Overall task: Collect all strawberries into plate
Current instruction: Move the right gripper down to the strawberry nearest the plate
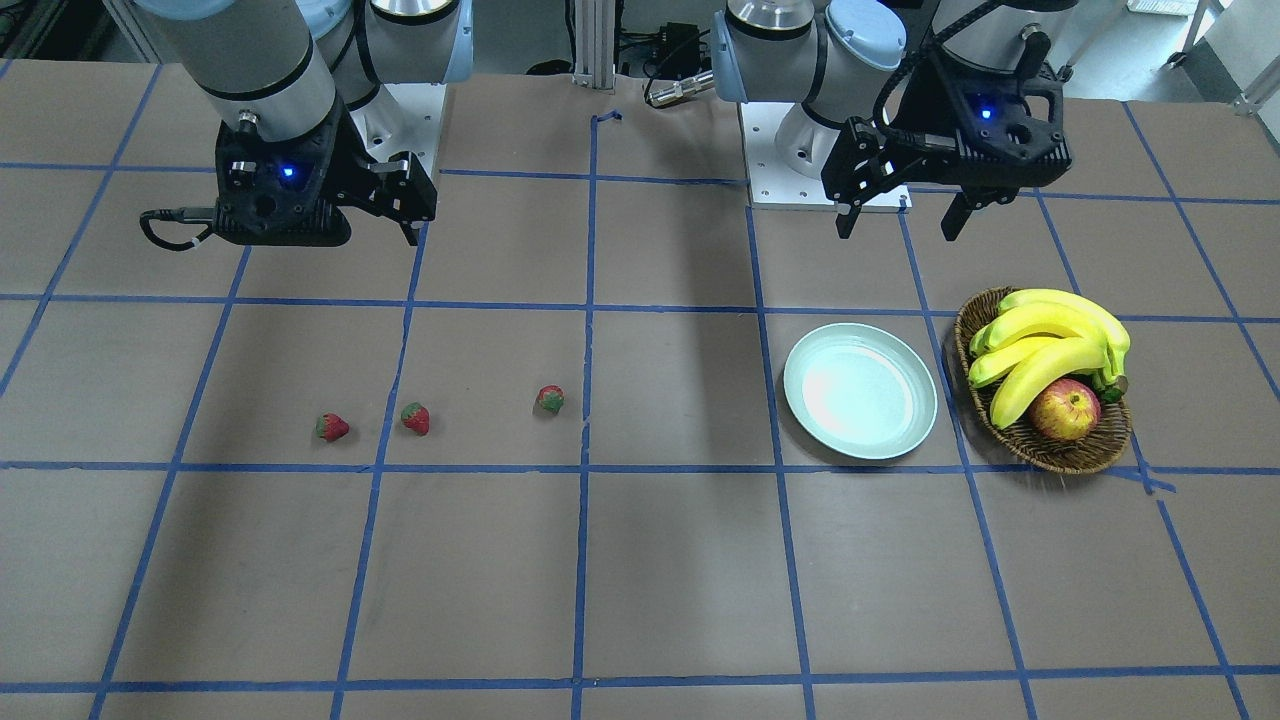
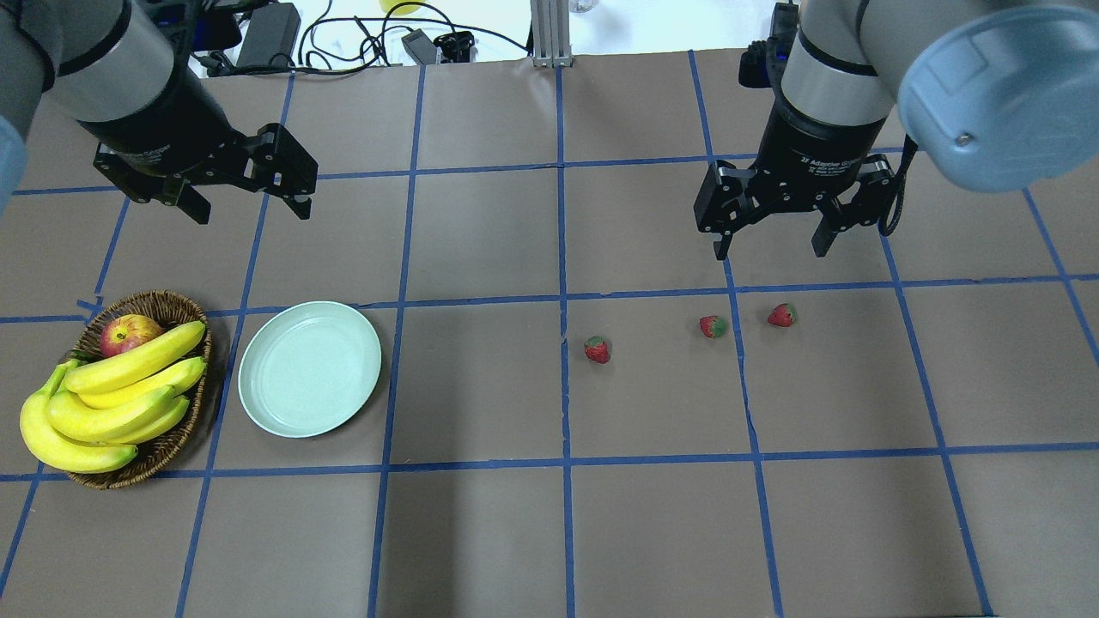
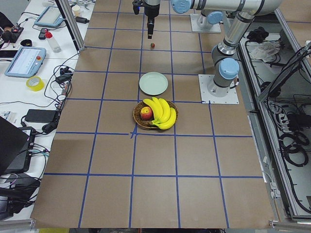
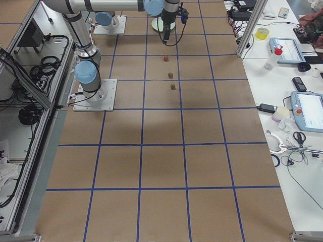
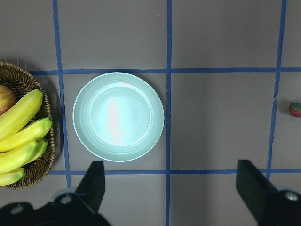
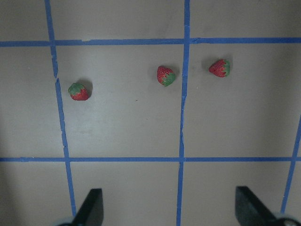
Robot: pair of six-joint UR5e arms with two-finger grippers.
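Observation:
Three small red strawberries lie apart in a row on the brown table: one [image 2: 598, 349] near the middle, one [image 2: 712, 326] further right, one [image 2: 781, 315] rightmost. They also show in the right wrist view [image 6: 79, 91] [image 6: 165, 75] [image 6: 219, 68]. The pale mint-green plate [image 2: 310, 368] sits empty at the left, and shows in the left wrist view [image 5: 118, 117]. My right gripper [image 2: 768, 245] is open, raised above and behind the two right strawberries. My left gripper [image 2: 249, 209] is open, raised behind the plate.
A brown wicker basket [image 2: 175, 309] with a bunch of bananas [image 2: 112, 399] and a red-yellow apple [image 2: 129, 333] stands just left of the plate. Blue tape lines grid the table. Cables and devices lie beyond the far edge.

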